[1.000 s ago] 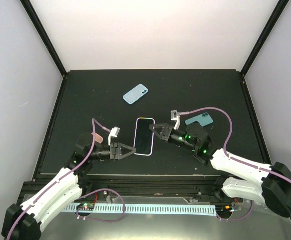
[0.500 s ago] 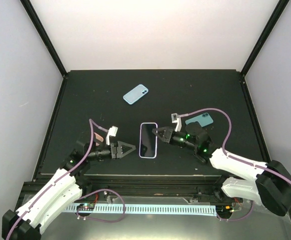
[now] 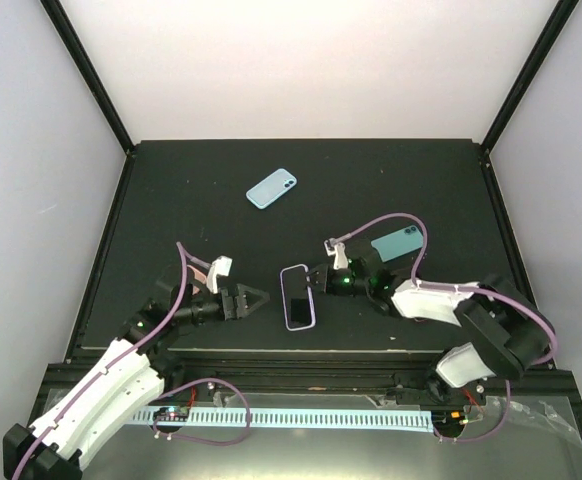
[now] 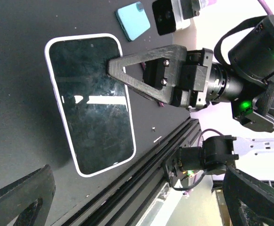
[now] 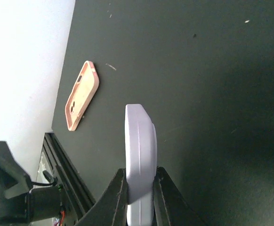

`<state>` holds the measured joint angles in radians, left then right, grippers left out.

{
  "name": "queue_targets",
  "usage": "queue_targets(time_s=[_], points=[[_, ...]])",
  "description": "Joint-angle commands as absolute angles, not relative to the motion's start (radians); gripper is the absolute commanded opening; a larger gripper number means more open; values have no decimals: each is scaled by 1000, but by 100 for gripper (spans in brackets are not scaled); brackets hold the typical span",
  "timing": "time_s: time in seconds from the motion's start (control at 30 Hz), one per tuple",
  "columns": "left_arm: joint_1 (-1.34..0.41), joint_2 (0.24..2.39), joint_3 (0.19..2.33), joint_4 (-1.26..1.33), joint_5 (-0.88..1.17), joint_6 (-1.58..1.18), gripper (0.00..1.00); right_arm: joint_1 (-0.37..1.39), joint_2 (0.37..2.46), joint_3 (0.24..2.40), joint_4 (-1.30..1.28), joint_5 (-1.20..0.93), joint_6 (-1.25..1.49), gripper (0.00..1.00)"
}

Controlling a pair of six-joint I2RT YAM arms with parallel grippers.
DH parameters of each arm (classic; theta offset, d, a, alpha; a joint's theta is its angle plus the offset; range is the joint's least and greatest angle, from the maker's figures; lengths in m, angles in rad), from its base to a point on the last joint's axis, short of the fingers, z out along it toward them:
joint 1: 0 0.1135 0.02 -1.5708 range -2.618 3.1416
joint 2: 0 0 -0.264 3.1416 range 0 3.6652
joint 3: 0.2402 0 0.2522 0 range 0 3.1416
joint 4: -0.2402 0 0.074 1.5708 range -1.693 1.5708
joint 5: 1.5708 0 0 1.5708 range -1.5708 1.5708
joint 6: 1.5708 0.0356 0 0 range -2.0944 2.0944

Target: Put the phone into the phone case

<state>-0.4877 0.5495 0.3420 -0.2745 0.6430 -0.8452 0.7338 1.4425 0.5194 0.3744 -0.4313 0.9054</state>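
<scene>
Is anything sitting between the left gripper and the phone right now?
Nothing visible does. Only bare table lies between the open left gripper and the phone. The right gripper is clamped on the phone's far long edge, beyond it and not in the way.

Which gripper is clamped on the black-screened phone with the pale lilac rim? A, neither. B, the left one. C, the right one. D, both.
C: the right gripper pinches the black-screened phone with the pale lilac rim by its edge, while the left gripper stands open, clear of it.
</scene>
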Motion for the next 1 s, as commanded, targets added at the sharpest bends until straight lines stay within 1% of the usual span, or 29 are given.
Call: queue_targets(time_s=[0.0, 0.17, 0.33, 0.57, 0.73, 0.9, 0.97], points=[[-486, 547, 393, -314, 599, -810, 99, 700, 1506, 582, 470, -482, 878, 7], [-485, 555, 390, -314, 585, -804, 99, 676, 1602, 598, 504, -502, 875, 8], [-485, 557, 393, -320, 581, -796, 99, 654, 1669, 594, 530, -507, 892, 11], [-483, 545, 397, -345, 567, -787, 99, 639, 1673, 600, 460, -483, 891, 22], [-482, 549, 396, -346, 555, -792, 99, 638, 1597, 598, 310, -420, 843, 36], [-483, 556, 393, -342, 540, -798, 99, 636, 1489, 595, 164, -356, 799, 60], [-483, 562, 391, -348, 511, -810, 99, 637, 1436, 590, 124, -343, 796, 68]])
